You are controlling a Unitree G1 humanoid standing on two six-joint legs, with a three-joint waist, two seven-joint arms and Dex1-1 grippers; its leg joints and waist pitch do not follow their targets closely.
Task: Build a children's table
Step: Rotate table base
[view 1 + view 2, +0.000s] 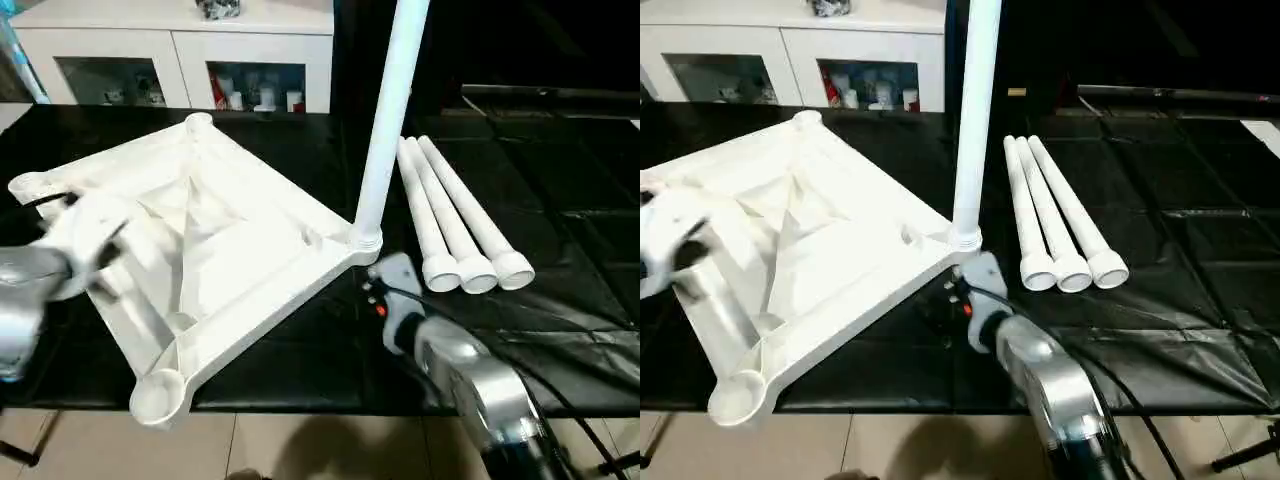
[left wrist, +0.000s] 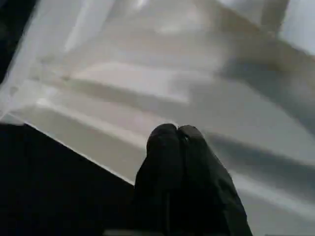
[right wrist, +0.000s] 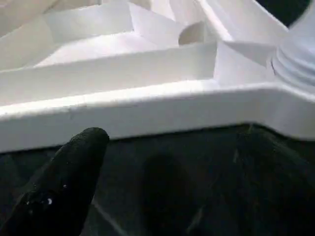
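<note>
Tabletop (image 1: 230,240): upside down on the black table (image 1: 560,210), ribs up, one corner past the near edge.
Fitted leg (image 1: 385,130): upright in the corner socket nearest the right arm.
Loose legs (image 1: 455,215): three side by side, just beyond that corner.
Left gripper (image 2: 178,135): fingers pressed together, empty, over the tabletop's left rim.
Right gripper (image 3: 162,152): fingers spread wide, empty, facing the rim beside the fitted leg.
Cabinet (image 1: 180,50): behind the table.
</note>
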